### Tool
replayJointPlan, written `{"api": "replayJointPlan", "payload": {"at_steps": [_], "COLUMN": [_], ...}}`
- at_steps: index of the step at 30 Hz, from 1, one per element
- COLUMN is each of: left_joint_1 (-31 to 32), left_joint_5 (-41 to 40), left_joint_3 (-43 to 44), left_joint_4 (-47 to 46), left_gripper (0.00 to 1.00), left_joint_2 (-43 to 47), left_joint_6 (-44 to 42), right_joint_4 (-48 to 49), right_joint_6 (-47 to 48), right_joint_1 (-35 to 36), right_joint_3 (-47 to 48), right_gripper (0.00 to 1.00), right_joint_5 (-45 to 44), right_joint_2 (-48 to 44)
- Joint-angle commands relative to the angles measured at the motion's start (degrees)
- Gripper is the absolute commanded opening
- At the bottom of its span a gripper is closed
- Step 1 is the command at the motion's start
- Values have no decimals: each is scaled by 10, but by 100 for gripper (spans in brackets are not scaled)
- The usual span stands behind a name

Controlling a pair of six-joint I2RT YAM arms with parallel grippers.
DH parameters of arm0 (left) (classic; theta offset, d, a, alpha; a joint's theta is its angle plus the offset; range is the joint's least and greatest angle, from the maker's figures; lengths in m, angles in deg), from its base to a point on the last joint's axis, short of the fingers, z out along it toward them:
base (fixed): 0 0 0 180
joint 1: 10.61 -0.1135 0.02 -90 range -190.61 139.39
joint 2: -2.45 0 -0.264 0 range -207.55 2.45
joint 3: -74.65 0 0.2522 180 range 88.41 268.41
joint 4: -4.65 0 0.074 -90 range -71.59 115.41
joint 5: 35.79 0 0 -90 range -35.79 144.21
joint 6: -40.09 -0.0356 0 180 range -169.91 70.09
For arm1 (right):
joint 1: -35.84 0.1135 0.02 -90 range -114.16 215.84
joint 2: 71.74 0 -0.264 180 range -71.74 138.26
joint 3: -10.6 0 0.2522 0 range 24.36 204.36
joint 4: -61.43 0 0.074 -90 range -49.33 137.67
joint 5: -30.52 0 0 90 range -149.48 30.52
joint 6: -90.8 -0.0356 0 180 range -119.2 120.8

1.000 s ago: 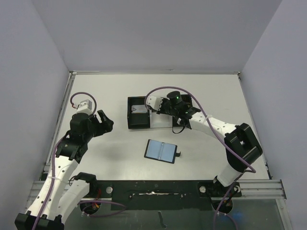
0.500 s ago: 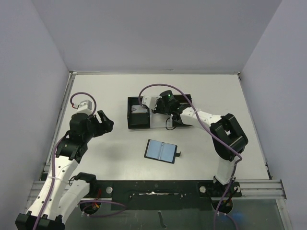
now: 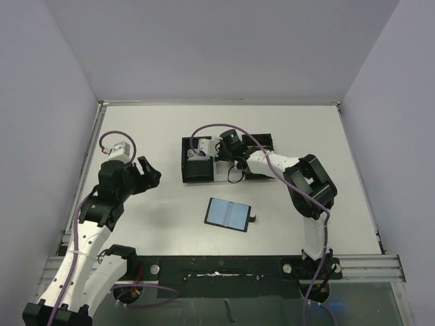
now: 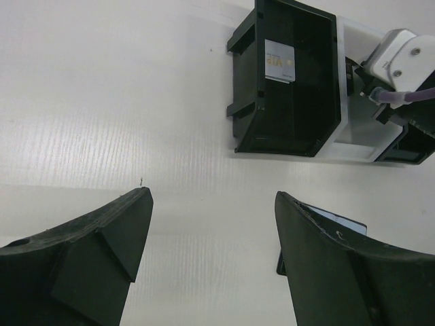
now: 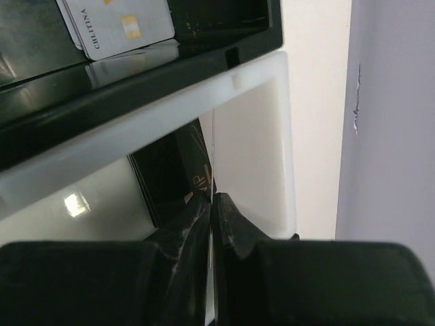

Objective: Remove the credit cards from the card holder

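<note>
White surface (image 3: 143,129), grey walls. Over the last second your right arm has come down a little at the edge of the left black box (image 3: 185,165). The left arm hasn't moved.

- Right pincer (image 5: 213,198): clamped on a thin card (image 5: 213,153) seen edge-on, colour unreadable.
- Left pincer (image 4: 212,197): wide open, holding nothing.
- Card holder (image 3: 228,214): lies spread open near the bases. Both pockets look empty, so I judge only the drop remains.
- Left box: holds one pale grey card (image 4: 279,60) leaning against the wall.
- White tray (image 5: 262,95): beside the left box, with a black piece with gold lettering (image 5: 178,178) in it.
</note>
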Motion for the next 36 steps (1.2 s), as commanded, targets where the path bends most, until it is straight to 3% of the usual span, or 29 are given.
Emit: {"api": "replayJointPlan", "payload": {"at_steps": [1,8,11,20,24,36], "left_joint_1": [-5,-8,-9,-11,-13,-14], "left_joint_5": [9,11,13,16,19,30], "left_joint_3": [1,2,2,1,1,0], "left_joint_4": [-23,-24,-24,-25,-26,-28], "left_gripper": [72,72,72,72,72,72], "left_joint_2": [3,1,-1,-5,-7,-16], "left_joint_6": [-6,-7,-7,-8,-8,-8], "right_joint_4": [40,66,61,56,42,46], "right_joint_6": [36,37,34,26,23,-55], "right_joint_1": [4,6,5,-5,-6,-32], "right_joint_3": [13,-4,-5,-23,-22,-14], "right_gripper": [5,10,18,22,31,43], "right_joint_5": [-51,-21,-13,22,29,94], "right_joint_2": [15,8,6,-5,-9,-43]}}
